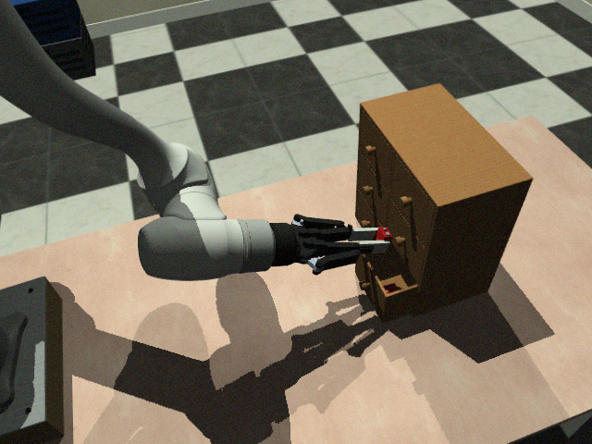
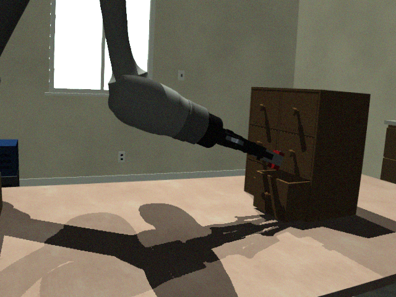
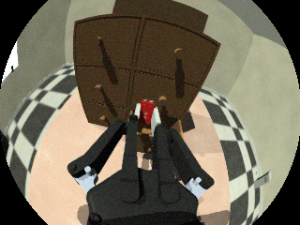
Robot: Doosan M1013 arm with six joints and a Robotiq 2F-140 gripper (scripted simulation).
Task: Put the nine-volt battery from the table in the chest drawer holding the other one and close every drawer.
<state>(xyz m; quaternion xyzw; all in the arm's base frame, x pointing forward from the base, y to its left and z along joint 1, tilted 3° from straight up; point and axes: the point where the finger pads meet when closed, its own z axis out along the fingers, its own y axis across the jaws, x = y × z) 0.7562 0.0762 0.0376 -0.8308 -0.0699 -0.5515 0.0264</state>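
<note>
Nine-volt battery [image 1: 383,233] [image 2: 278,153] [image 3: 147,111], red: pinched in my gripper [image 1: 381,240] [image 2: 276,159] [image 3: 145,111], above the open drawer [image 1: 400,303] [image 2: 297,198] [image 3: 179,127]. Chest [image 1: 444,143] [image 2: 340,153] [image 3: 169,42], wooden: three o'clock from my gripper, top view. Open drawer: six o'clock from the battery there, something red [image 1: 391,288] inside.

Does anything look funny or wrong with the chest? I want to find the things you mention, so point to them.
Just one drawer [image 1: 400,305] [image 2: 299,198], low on the chest [image 1: 449,143] [image 2: 338,153] [image 3: 110,44], sticks out. It doesn't look broken or spilled, and the chest stands upright.
</note>
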